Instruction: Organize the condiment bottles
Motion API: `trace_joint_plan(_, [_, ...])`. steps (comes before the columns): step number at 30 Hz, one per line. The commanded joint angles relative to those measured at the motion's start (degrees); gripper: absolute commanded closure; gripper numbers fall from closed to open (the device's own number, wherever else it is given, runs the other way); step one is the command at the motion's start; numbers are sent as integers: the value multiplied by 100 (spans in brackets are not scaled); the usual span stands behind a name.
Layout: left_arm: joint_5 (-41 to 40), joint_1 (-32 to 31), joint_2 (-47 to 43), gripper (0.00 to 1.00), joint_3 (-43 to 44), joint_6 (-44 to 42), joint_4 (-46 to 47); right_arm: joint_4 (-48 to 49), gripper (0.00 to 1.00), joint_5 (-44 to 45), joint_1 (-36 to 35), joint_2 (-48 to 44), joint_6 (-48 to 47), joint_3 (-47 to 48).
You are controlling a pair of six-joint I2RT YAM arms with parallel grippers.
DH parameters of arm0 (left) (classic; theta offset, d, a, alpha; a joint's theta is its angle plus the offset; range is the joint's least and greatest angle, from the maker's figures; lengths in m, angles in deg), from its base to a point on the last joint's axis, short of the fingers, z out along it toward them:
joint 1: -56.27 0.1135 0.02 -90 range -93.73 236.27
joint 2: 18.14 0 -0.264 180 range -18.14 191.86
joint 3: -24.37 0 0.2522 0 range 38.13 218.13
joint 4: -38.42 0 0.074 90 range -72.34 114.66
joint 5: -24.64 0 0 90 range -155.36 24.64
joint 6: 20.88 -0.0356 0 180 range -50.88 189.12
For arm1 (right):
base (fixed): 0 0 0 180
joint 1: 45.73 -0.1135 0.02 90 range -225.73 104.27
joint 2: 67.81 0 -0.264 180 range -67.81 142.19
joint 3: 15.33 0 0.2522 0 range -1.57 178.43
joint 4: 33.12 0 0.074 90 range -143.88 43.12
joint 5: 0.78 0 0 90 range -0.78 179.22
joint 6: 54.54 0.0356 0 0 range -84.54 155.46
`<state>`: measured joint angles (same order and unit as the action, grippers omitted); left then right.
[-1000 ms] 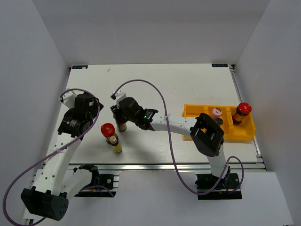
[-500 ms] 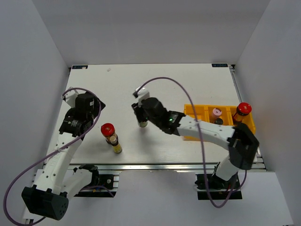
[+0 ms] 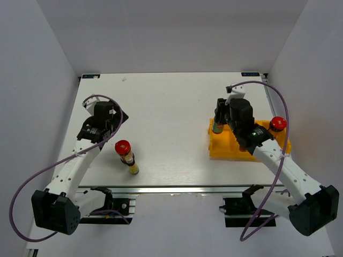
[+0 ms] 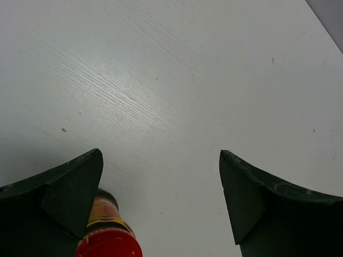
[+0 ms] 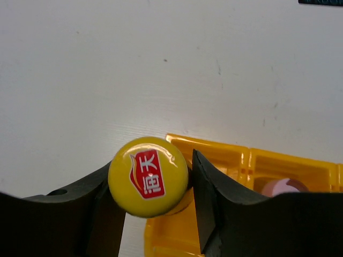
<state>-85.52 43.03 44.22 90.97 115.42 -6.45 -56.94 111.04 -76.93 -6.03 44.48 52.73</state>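
My right gripper (image 3: 220, 119) is shut on a slim yellow-capped bottle (image 3: 217, 127) and holds it over the left end of the yellow tray (image 3: 225, 150). In the right wrist view the cap (image 5: 148, 175) sits between the fingers (image 5: 214, 203), above the tray's corner (image 5: 236, 155). A red-capped jar (image 3: 276, 125) stands in the tray's right end. A pink cap (image 5: 281, 187) shows in a middle compartment. A second red-capped jar (image 3: 123, 147) and a slim yellow-capped bottle (image 3: 132, 167) stand on the table at the left. My left gripper (image 3: 107, 127) is open, just behind that jar (image 4: 107, 241). The black-capped bottle is hidden.
The white table (image 3: 171, 107) is bounded by grey walls on three sides and a metal rail (image 3: 171, 188) at the near edge. Purple cables loop over both arms. The right arm covers much of the tray.
My right gripper has carried the slim bottle from the table's centre-left rightward to the tray's left end. The left gripper has shifted slightly back and right.
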Motion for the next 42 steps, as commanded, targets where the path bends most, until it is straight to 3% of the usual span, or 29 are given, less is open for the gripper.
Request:
trace_joint_plan(1, [188, 23, 91, 2, 25, -86, 237, 286, 81, -370, 525, -97, 197, 45])
trace_joint_plan(13, [188, 23, 258, 2, 42, -183, 334, 901, 82, -494, 1116, 826, 223, 36])
trace_joint_plan(25, [188, 14, 258, 2, 113, -43, 123, 1534, 70, -539, 1204, 1389, 232, -140])
trace_joint_plan(29, [179, 23, 206, 2, 130, -43, 97, 1279, 55, -486, 1204, 1451, 320, -60])
trace_joint_plan(35, [153, 23, 109, 2, 139, -7, -26, 937, 15, -538, 1204, 1127, 320, 10])
trace_joint_plan(42, [-74, 14, -76, 2, 156, 133, -281, 190, 11, -1469, 1187, 757, 224, 282])
